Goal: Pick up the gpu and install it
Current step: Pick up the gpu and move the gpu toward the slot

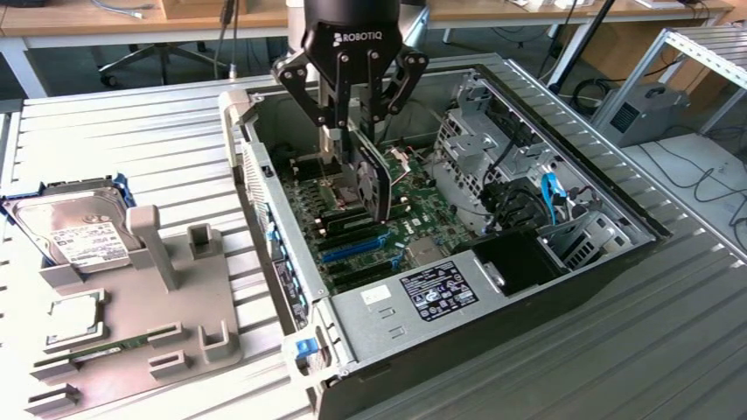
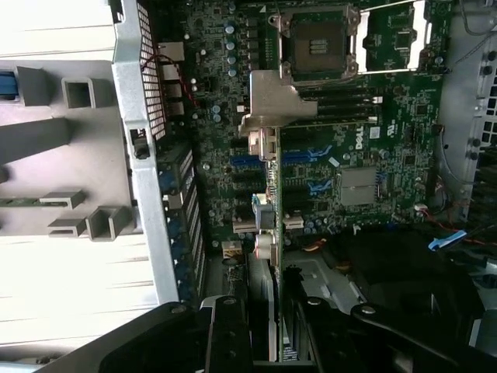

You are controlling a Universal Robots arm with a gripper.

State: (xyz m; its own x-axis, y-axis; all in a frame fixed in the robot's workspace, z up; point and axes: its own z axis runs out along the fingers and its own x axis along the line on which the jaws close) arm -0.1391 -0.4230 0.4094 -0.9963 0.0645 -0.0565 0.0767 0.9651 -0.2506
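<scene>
- While the grey holder (image 1: 175,306) on the ribbed counter (image 1: 140,131), at about eight o'clock in the exterior view, carries a silver hard drive (image 1: 80,234), the work goes on well apart from it, inside the open computer case (image 1: 583,153).
- Near twelve o'clock the pincer (image 1: 353,138) reaches down into the case, its fingers pinching the gpu (image 1: 373,184), which hangs on edge below them as a dark slab.
- The gpu is thus off the counter and over the motherboard (image 1: 426,206), near the case's perforated wall (image 1: 259,188); whether its lower end touches the board cannot be told.
- Seen from the wrist, the card's grey metal bracket (image 2: 272,101) is its far end, with the blue slots (image 2: 252,161) on the board beneath; the card's line seems to cross them rather than run along one.
- Judged from this, the pick-up is done and the install step is in hand, with the card not yet seated.
- Seating it would call for the contact edge to be brought parallel to a slot and squarely over it, bracket toward the perforated wall, then a straight, even press; a skewed approach risks jamming.
- At three o'clock from the card stand the drive cage (image 1: 473,140) and a blue cable (image 1: 548,191), and at five o'clock the labelled power supply (image 1: 438,293), all apart from it.
</scene>
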